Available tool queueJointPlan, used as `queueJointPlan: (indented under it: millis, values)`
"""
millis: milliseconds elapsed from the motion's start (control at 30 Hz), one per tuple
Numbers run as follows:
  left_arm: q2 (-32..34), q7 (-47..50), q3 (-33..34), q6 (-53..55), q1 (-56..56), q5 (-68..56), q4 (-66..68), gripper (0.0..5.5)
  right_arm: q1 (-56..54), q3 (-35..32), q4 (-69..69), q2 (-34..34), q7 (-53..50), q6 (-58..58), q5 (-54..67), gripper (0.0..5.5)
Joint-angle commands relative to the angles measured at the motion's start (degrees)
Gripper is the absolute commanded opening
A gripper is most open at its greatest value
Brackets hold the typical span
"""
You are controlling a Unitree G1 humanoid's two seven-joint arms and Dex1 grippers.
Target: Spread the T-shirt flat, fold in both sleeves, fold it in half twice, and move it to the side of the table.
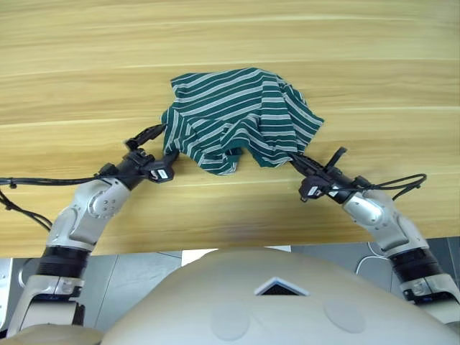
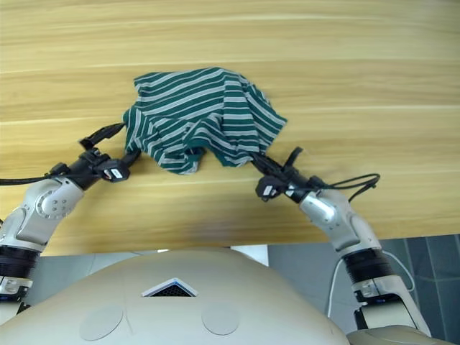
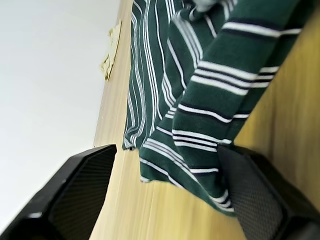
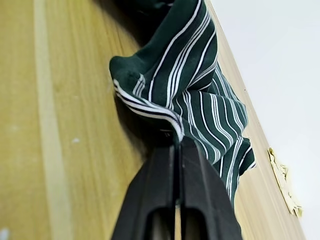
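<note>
A dark green T-shirt [image 1: 241,118] with white stripes lies crumpled in a heap on the middle of the wooden table [image 1: 230,36]. My left gripper [image 1: 161,143] is at the heap's left edge and stands open. In the left wrist view its two fingers straddle a hanging fold of the T-shirt [image 3: 200,115] without closing on it. My right gripper [image 1: 294,158] is at the heap's near right corner, shut on a hem of the cloth. The right wrist view shows its fingertips [image 4: 190,150] pressed together on the striped edge [image 4: 150,107], which is lifted slightly off the wood.
Bare table top spreads wide to the left, right and far side of the heap. The table's front edge [image 1: 215,244] runs close below both arms. Black cables [image 1: 43,181] trail from each wrist over the wood.
</note>
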Motion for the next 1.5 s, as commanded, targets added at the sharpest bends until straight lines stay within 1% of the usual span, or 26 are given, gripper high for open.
queueJointPlan:
  millis: [33, 100, 200, 333, 400, 467, 600, 800, 967, 1067, 1167, 1267, 1300, 1400, 1500]
  values:
    - [1.1, 0.16, 1.16, 0.89, 1.89, 0.01, -0.93, 3.75, -0.23, -0.18, 1.03, -0.03, -0.28, 0.54, -1.06, 0.03]
    - [0.34, 0.73, 1.8, 1.1, 1.81, -1.15, -2.29, 3.75, -0.13, -0.18, 1.12, -0.11, -0.49, 0.45, -1.01, 0.03]
    - [0.6, 2.54, 2.83, 2.65, 1.07, 0.65, -1.02, 3.75, 0.17, -0.41, 1.22, -0.41, -0.68, 0.42, -0.91, 0.03]
    - [0.24, 0.31, 1.91, -3.36, 4.08, -6.26, -7.22, 3.75, 0.26, -0.51, 1.4, -0.51, -0.92, 0.32, -0.91, 0.03]
    - [1.29, -0.61, 3.68, -4.01, 5.36, -8.22, -9.35, 3.75, 0.39, -0.49, 1.46, -0.48, -1.1, 0.38, -1.03, 0.03]
    - [3.42, -3.41, 4.78, -3.43, 7.95, -8.84, -11.87, 3.75, 0.22, -0.36, 1.55, -0.46, -1.09, 0.49, -1.06, 0.03]
    - [6.84, -12.03, 0.43, -5.72, 12.13, -13.67, -17.25, 3.75, -0.83, 0.34, 2.08, 0.01, -1.03, 0.52, -1.38, 0.03]
    - [4.27, -12.92, -3.05, -3.14, 7.29, -6.95, -9.87, 3.75, -1.1, 0.45, 2.32, -0.37, -0.98, -0.02, -1.29, 0.03]
    - [1.72, -10.67, -6.13, -2.97, 1.45, -2.46, -4.15, 3.75, -1.39, 0.77, 2.48, 0.1, -1.04, -0.02, -1.5, 0.03]
    - [1.19, -10.96, -7.92, -4.29, 0.51, -3.04, -3.31, 3.27, -1.61, 0.98, 2.74, 0.32, -1.16, 0.01, -1.68, 0.0]
    - [1.69, -11.46, -8.94, -5.35, 0.74, -3.58, -3.13, 2.64, -1.6, 1.05, 2.93, 0.38, -1.33, -0.01, -1.61, 0.0]
    - [2.06, -12.08, -9.45, -6.65, 1.01, -5.28, -3.21, 2.1, -1.95, 1.28, 3.5, 0.6, -1.52, 0.02, -1.8, 0.0]
    - [2.14, -12.29, -9.59, -7.05, 1.17, -6.08, -3.36, 2.0, -2.04, 1.33, 3.63, 0.65, -1.56, 0.03, -1.85, 0.0]
    - [1.95, -12.02, -9.36, -7.05, 0.34, -6.41, -2.21, 1.36, -2.29, 1.5, 4.02, 0.63, -1.63, -0.05, -1.91, 0.0]
    - [1.14, -11.02, -9.13, -6.65, -1.5, -5.52, 0.18, 0.98, -2.56, 1.69, 4.22, 0.6, -1.56, -0.15, -1.84, 0.0]
